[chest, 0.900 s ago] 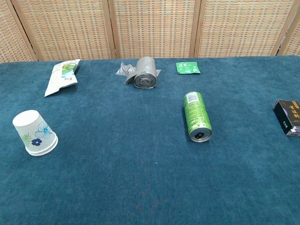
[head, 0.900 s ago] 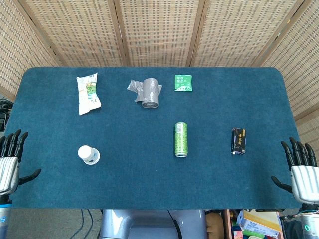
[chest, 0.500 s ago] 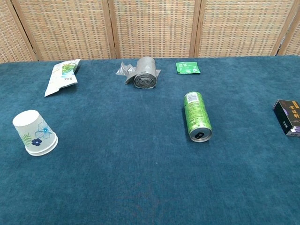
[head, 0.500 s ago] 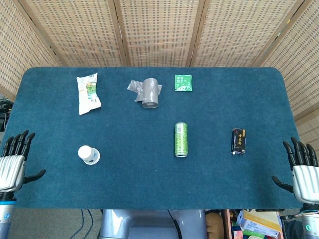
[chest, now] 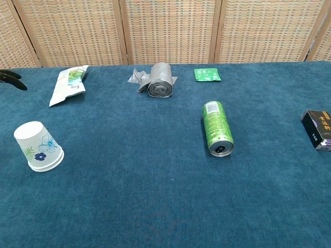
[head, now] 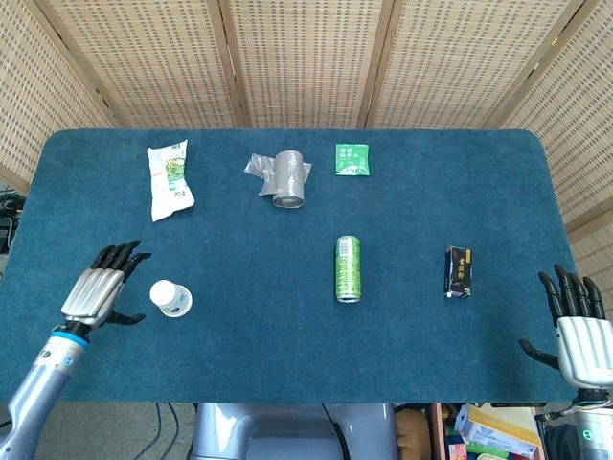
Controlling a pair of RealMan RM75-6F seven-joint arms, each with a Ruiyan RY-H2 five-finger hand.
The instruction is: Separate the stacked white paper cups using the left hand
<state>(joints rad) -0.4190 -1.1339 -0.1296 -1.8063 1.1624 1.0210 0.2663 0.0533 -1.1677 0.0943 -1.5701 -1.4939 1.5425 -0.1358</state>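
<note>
My left robot hand [head: 96, 292] hovers over the near-left part of the worktop [head: 287, 364], fingers spread and curved, holding nothing. Just to its right, near but not touching, stand the stacked white paper cups [head: 170, 298], upside down with the wide rim on the blue cloth; the chest view shows a blue flower print on the side of the stack [chest: 38, 146]. From here I cannot make out how many cups are nested, only one outer shell. I judge this to be the approach step: the robot hand is beside the stack, no grasp made yet. The next move calls for closing the gap to the right, wrapping my fingers round the top cup alone and lifting it off while the lower one stays put, which may be awkward one-handed since thin paper can drag its neighbour along.

Further back lie a white snack packet [head: 170, 178], a grey bag roll [head: 285, 178] and a green sachet [head: 351, 159]. A green can [head: 347, 268] lies on its side mid-worktop, a dark carton [head: 459, 272] beyond it. My right robot hand [head: 577, 335] waits off the near-right edge, fingers spread, empty.
</note>
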